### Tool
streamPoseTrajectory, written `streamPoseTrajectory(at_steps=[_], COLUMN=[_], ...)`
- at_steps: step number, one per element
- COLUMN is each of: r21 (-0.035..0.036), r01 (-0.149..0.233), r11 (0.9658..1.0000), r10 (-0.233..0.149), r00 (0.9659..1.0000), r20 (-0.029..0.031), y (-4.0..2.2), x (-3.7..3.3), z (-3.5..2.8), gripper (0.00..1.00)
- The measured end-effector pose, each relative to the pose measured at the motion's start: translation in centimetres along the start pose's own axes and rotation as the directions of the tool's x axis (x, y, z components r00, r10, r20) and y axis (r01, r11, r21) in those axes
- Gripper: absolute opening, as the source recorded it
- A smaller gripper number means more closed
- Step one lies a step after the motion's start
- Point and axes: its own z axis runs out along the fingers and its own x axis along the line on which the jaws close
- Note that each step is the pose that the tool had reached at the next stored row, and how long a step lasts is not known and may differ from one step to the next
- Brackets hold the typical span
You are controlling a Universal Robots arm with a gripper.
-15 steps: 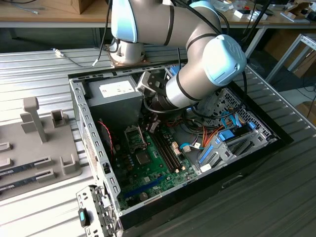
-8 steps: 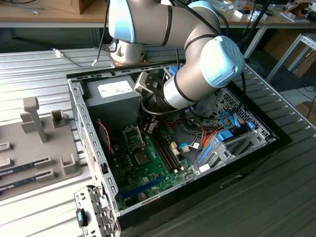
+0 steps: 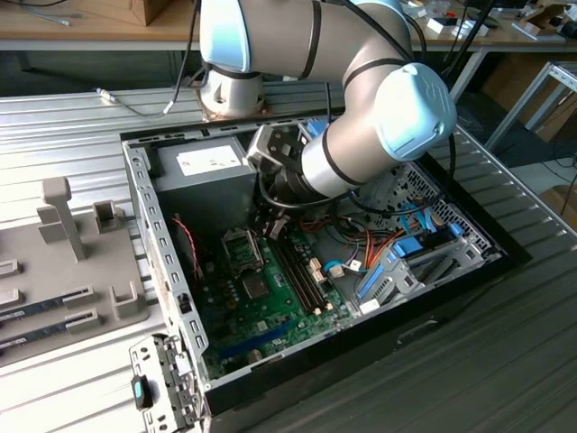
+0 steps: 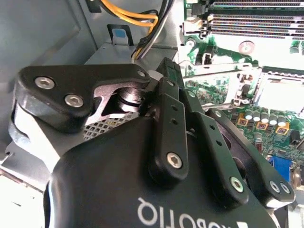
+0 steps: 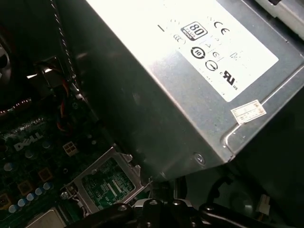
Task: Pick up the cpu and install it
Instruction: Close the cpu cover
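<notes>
1. Arm: reached down into the open computer case, which lay on its side on the ribbed tabletop.
2. Claw: hung low inside the case, just beside the grey power-supply box and above the motherboard. It was shut, with nothing to be seen in it.
3. Socket: sat on the motherboard near the claw, with its metal frame tilted up.
4. Cpu: could not be singled out with certainty. A pale flat face lay within the socket, either the chip or bare socket.
5. Memory slots: ran alongside the socket.
6. Grey holder tray: stood on the tabletop at the exterior view's left, apart from the case.
</notes>
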Motion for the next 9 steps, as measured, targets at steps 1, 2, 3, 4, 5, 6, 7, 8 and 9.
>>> streamPoseTrajectory(at_steps=[1, 2, 3, 4, 5, 6, 7, 8, 9], r21=[-0.0040, -0.0079, -0.0133, -0.0204, -0.0249, -0.0288, -0.0328, -0.0335, -0.0340], r01=[0.002, 0.003, 0.004, 0.004, 0.004, 0.004, 0.003, 0.003, 0.003], r11=[1.0000, 1.0000, 0.9999, 0.9998, 0.9997, 0.9996, 0.9995, 0.9994, 0.9994], r10=[-0.002, -0.003, -0.004, -0.003, -0.004, -0.003, -0.002, -0.002, -0.002], r00=[1.0000, 0.9999, 0.9999, 0.9998, 0.9998, 0.9997, 0.9996, 0.9996, 0.9996], r20=[0.0053, 0.0102, 0.0150, 0.0172, 0.0198, 0.0224, 0.0273, 0.0286, 0.0292], y=[-0.03, -0.05, -0.14, -0.37, -0.49, -0.59, -0.63, -0.63, -0.64], x=[0.04, 0.05, 0.02, -0.15, -0.23, -0.29, -0.31, -0.32, -0.29], z=[-0.03, -0.05, -0.08, -0.13, -0.12, -0.12, -0.12, -0.12, -0.13], gripper=[0.11, 0.11, 0.11, 0.11, 0.11, 0.11, 0.11, 0.11, 0.11])
